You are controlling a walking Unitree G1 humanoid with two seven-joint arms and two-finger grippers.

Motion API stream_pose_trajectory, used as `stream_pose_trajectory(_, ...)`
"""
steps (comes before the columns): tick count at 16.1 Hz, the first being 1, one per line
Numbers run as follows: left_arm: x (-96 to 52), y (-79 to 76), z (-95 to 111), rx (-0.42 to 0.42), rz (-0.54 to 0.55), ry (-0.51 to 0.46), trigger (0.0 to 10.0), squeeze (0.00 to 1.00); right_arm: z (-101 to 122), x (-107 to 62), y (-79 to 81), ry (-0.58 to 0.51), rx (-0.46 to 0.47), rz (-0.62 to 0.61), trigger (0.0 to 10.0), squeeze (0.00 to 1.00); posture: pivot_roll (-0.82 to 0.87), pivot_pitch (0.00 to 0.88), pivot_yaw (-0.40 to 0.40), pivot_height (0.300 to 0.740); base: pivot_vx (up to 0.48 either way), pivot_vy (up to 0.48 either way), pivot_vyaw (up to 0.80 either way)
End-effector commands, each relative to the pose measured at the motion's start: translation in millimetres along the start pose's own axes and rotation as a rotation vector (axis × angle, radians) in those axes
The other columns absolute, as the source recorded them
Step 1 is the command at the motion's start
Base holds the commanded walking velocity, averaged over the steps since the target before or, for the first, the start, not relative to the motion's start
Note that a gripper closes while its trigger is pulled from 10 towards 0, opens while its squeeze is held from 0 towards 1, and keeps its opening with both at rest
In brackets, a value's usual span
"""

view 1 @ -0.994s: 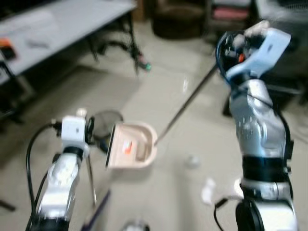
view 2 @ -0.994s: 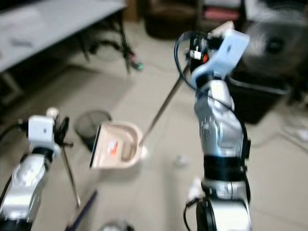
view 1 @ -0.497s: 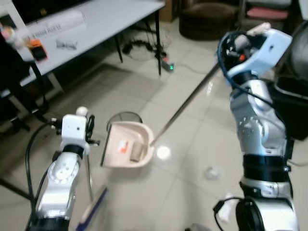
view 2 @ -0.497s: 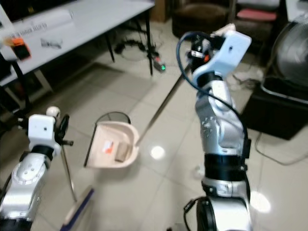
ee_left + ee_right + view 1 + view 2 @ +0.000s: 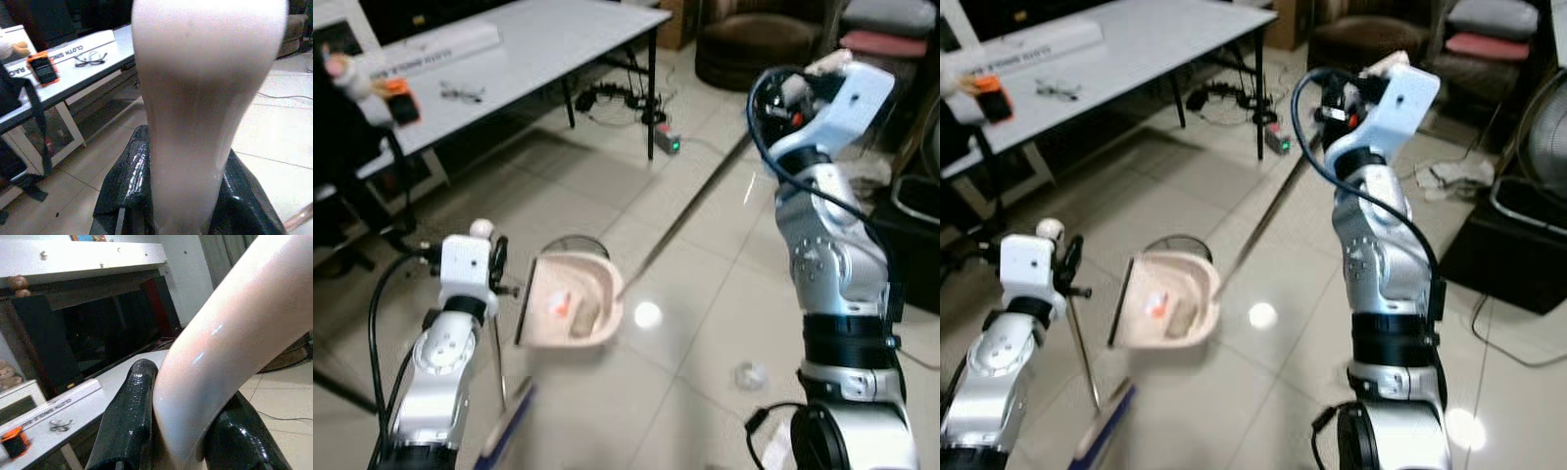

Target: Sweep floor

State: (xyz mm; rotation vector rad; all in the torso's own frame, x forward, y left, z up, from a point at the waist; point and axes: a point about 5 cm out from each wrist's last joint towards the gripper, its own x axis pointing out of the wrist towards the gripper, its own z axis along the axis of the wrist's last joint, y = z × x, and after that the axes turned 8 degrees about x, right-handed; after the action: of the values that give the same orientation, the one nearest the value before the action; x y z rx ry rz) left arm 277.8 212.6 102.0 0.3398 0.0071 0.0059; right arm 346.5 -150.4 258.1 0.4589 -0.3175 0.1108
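Observation:
My right gripper [image 5: 785,93] is raised at the upper right, shut on the pale handle [image 5: 220,342] of a long-handled dustpan. Its thin rod [image 5: 690,211] slants down to the beige pan [image 5: 570,302], which is tipped up in the middle of the floor. An orange scrap and a brown piece lie in the pan. My left gripper [image 5: 495,262] is low on the left, shut on the broom's pale grip [image 5: 195,122]. The broom's rod [image 5: 497,357] drops to the blue-edged head [image 5: 509,431]. A crumpled white scrap [image 5: 749,373] lies on the tiles.
A wire bin [image 5: 1175,242] stands just behind the pan. A grey table [image 5: 529,44] runs along the back left, with a power strip [image 5: 667,142] and cables by its leg. A black box [image 5: 1518,250] and a brown pouf [image 5: 754,39] are at the right and back.
The whole picture has shifted and sharpened as the camera moved, bringing more of the table into sight. Both grippers keep the same hold on dustpan and broom.

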Motion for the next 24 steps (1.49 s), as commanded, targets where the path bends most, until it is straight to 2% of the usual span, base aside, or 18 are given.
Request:
stream_pose_trajectory(1,1.6,3.6,8,0.009,0.015,-0.035,10.0,0.00,15,3.5,3.0,-0.060,-0.006,0.011,10.0,0.00,0.01,0.008,0.044,0.740,0.409,0.000,0.64)
stream_pose_trajectory(3,0.5,4.2,7,0.005,0.024,-0.033,10.0,0.00,15,4.4,2.6,-0.059,-0.005,0.010,10.0,0.00,0.01,0.009,0.035,0.740,0.412,0.000,0.69)
stream_pose_trajectory(12,-0.8,2.1,6,0.001,0.020,-0.030,10.0,0.00,15,2.8,-13.0,-0.076,0.083,-0.084,10.0,0.00,0.00,0.004,0.041,0.740,0.412,0.000,0.00)
stream_pose_trajectory(24,-1.0,-0.1,4,0.003,0.012,-0.029,10.0,0.00,16,1.0,-19.5,-0.083,0.066,-0.106,10.0,0.00,0.00,0.000,0.040,0.740,0.412,0.000,0.00)
